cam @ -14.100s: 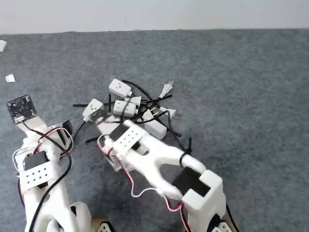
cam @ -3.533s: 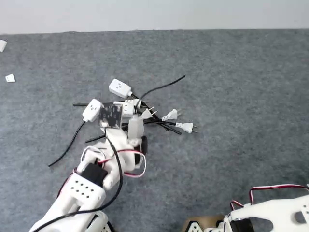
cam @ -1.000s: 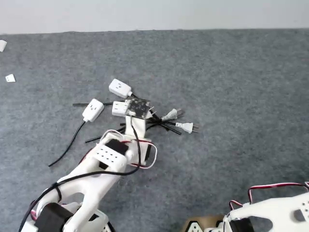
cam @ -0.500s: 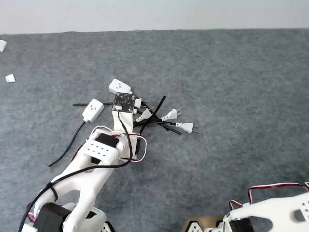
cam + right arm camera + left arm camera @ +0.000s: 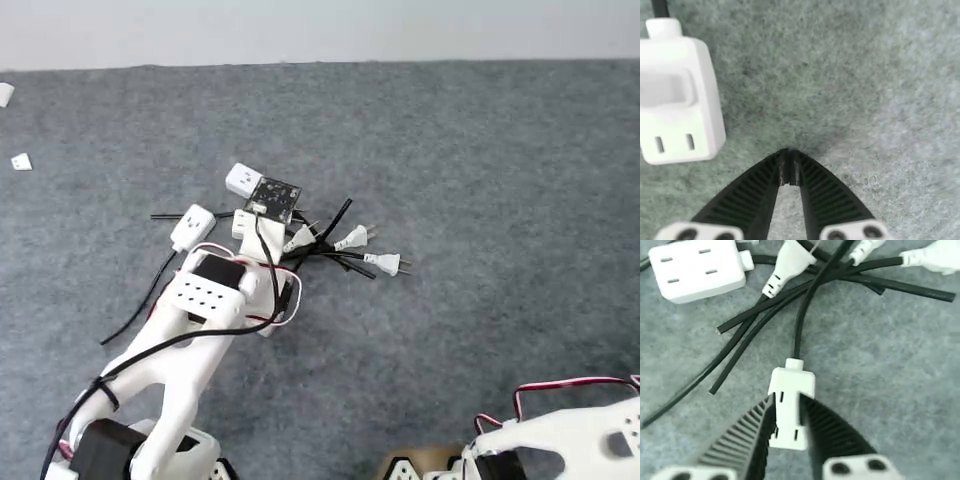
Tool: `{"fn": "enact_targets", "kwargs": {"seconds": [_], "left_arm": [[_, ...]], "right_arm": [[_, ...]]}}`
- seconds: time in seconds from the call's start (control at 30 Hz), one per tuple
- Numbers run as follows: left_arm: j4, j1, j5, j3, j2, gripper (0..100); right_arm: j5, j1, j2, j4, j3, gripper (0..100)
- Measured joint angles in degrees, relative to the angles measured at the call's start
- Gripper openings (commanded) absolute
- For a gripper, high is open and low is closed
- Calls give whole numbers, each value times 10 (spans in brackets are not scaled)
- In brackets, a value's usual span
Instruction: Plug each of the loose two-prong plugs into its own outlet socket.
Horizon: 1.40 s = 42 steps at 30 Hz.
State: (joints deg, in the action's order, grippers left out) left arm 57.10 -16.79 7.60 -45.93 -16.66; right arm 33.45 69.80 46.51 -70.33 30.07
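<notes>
My left gripper [image 5: 787, 402] is slightly open over a white outlet socket [image 5: 791, 382], just above the grey carpet; its black cord [image 5: 805, 315] runs off into the tangle. Another white socket [image 5: 695, 267] and loose white two-prong plugs [image 5: 790, 262] lie beyond. From above, the left arm [image 5: 210, 295] reaches into the cluster of sockets [image 5: 243, 180] [image 5: 192, 227] and plugs [image 5: 352, 238] [image 5: 385, 264]. My right gripper [image 5: 788, 170] is shut on nothing, low over the carpet beside a white socket [image 5: 675, 100].
Black cords [image 5: 150, 290] trail across the carpet to the left of the cluster. The right arm [image 5: 560, 440] sits at the near right corner. Small white scraps [image 5: 20, 161] lie at the far left.
Over the last second the left arm's wrist swung slightly right and outward, and a black cord end among the plugs shifted slightly right. The right arm stayed still.
</notes>
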Motion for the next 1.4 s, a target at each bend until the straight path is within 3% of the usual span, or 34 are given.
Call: {"fn": "enact_targets", "kwargs": {"seconds": [0.37,0.6,1.07,1.4], "left_arm": [[2,4,-67,-17,3,139],[2,4,-72,-30,7,256],[2,5,-72,-43,11,258],[2,57,-119,0,132,219]], "right_arm": [[0,0,0,-1,0,9],[10,0,0,-1,0,9],[19,-1,0,-1,0,9],[20,-1,11,5,1,9]]}}
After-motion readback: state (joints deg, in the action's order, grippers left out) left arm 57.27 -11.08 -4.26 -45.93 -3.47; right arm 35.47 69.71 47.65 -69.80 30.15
